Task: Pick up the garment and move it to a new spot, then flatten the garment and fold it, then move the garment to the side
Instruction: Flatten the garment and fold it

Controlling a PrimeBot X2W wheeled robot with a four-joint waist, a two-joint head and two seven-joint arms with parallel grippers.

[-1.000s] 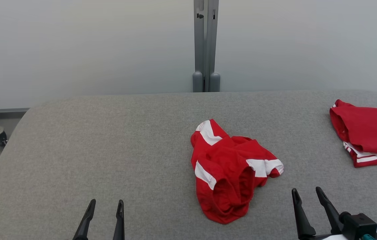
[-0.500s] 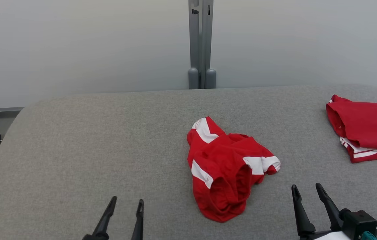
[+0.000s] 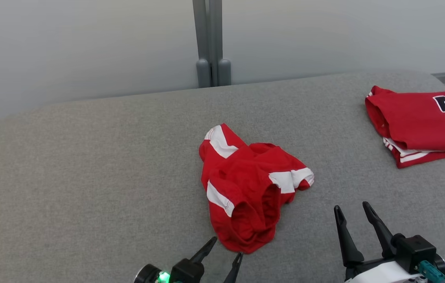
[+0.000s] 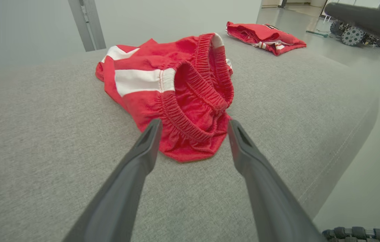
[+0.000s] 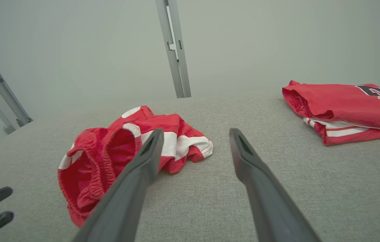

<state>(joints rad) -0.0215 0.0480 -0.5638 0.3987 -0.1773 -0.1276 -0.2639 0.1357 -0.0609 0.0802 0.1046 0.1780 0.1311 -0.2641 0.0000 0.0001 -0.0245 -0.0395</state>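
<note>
Red shorts [image 3: 250, 184] lie crumpled at the middle of the grey table [image 3: 89, 177]. My left gripper [image 3: 226, 247] has advanced to their near edge, fingers fully spread, holding nothing. The right gripper [image 3: 351, 206] waits near right, equally spread, empty. I judge the pickup imminent.

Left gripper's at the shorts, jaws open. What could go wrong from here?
1. The shorts lie bunched, waistband gaping: the left gripper may pinch one layer only, so they hang twisted.
2. Its fingertips sit low over the table and could snag the fabric cover.
3. A new spot too far right would disturb the folded jersey.
</note>
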